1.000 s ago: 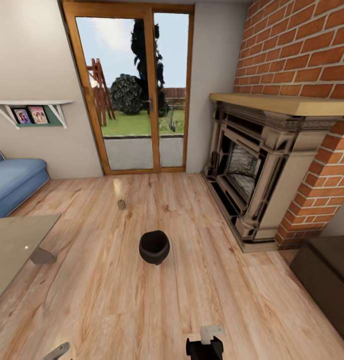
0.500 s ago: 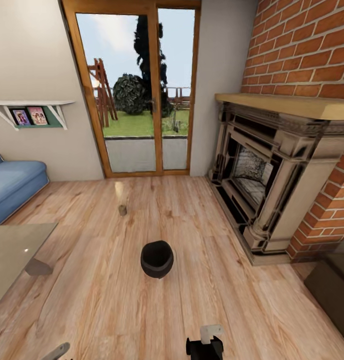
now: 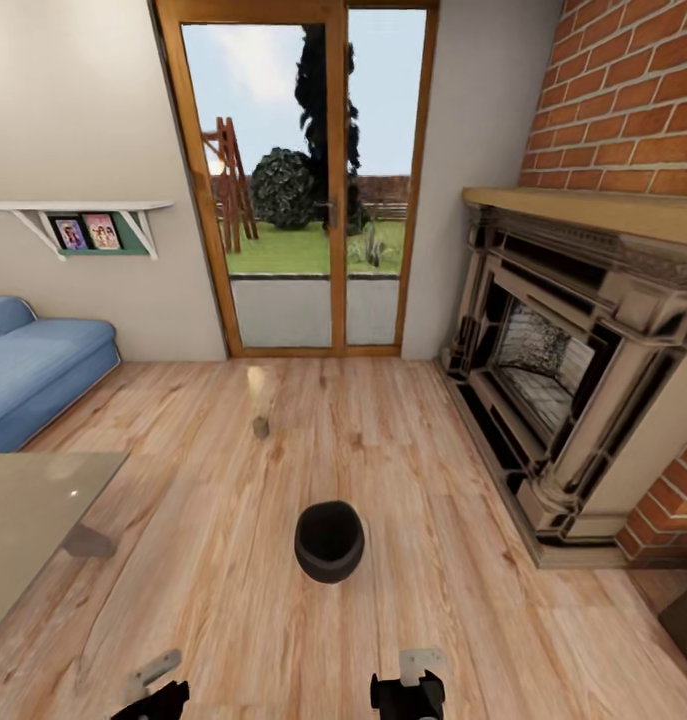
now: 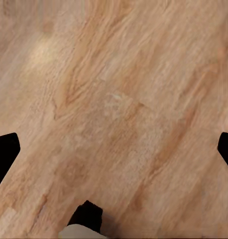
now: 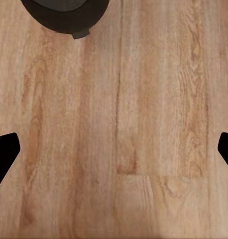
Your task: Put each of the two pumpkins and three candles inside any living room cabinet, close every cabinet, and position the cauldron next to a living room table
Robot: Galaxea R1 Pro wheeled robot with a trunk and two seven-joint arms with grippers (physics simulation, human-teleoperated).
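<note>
Floor (image 3: 433,600): warm honey-tan planks, streaked grain, darker knots. Cauldron (image 3: 329,541): matte black, dark grey inside. Candle (image 3: 261,427) at 11 o'clock of it: dull grey-beige. Tabletop (image 3: 23,520): pale grey-green, glossy. Sofa (image 3: 33,365): mid blue. Fireplace (image 3: 573,390): cream surround with black recesses, tan mantel. Wall at 2 o'clock: red-orange brick (image 3: 623,100), pale mortar lines. Door frame (image 3: 338,200): orange-brown wood. Wall shelf (image 3: 78,208): white, with a green backing.

A black cauldron (image 3: 329,541) is seen upright on the wood floor (image 3: 233,600), with a small candle (image 3: 261,427) well beyond it toward the glass door (image 3: 303,190). A brick fireplace (image 3: 573,390) is seen right, a blue sofa (image 3: 38,370) and glass surface (image 3: 33,500) left.
</note>
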